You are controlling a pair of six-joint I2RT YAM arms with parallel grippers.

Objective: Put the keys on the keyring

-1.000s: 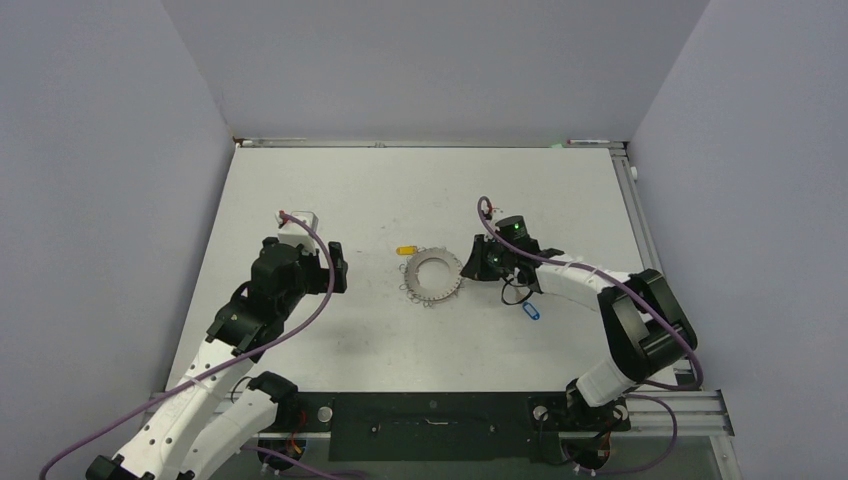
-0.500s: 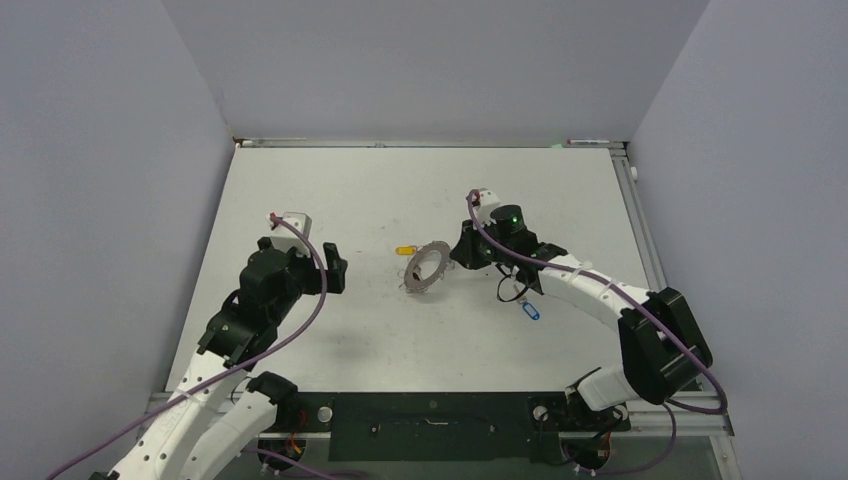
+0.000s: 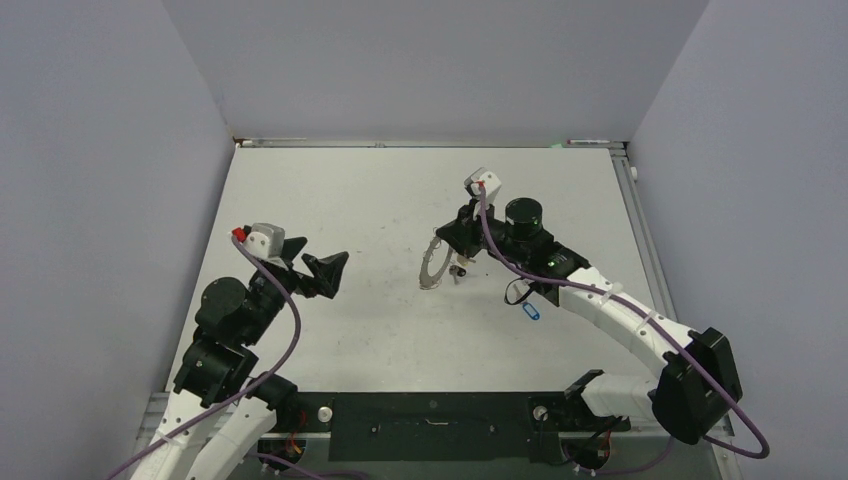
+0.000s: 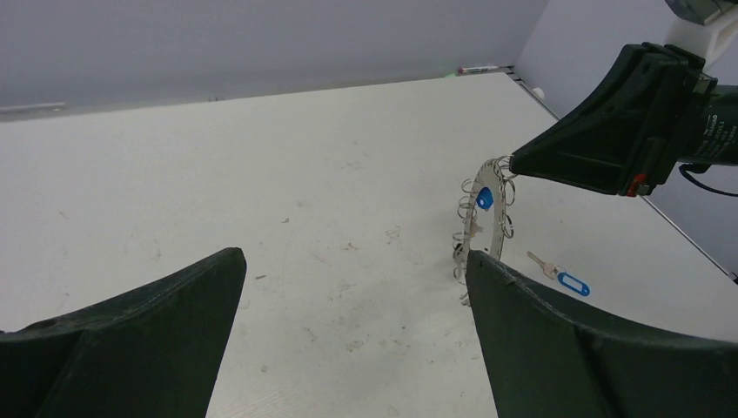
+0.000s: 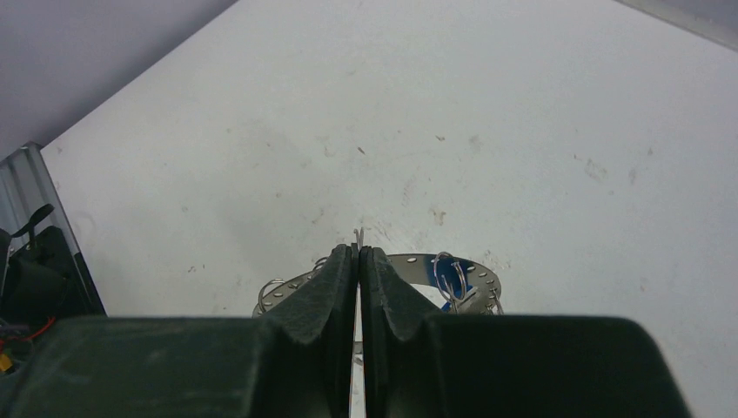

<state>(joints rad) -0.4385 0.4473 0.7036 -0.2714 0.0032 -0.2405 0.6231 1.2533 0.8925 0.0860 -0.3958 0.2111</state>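
- The large, thin grey metal keyring was a flat band punched with holes and fringed with small wire loops. It hung on edge near the table's middle, and its lower rim was clear of the surface. In the right wrist view the fingers hid its near part.
- A small blue oblong plastic tag showed at the ring's upper part. Whether it hung from a loop or lay behind the opening could not be told, and its key was too small to make out.
- The black, wedge-fingered right gripper pinched the ring's top rim, its fingers closed to a sliver.
- In the top view, a tiny silver key with a blue tag lay flat at 4 o'clock from the ring, apart from it.
- The left gripper hung at 9 o'clock, well apart, fingers spread wide and holding nothing.
- The white tabletop looked matte and scuffed.
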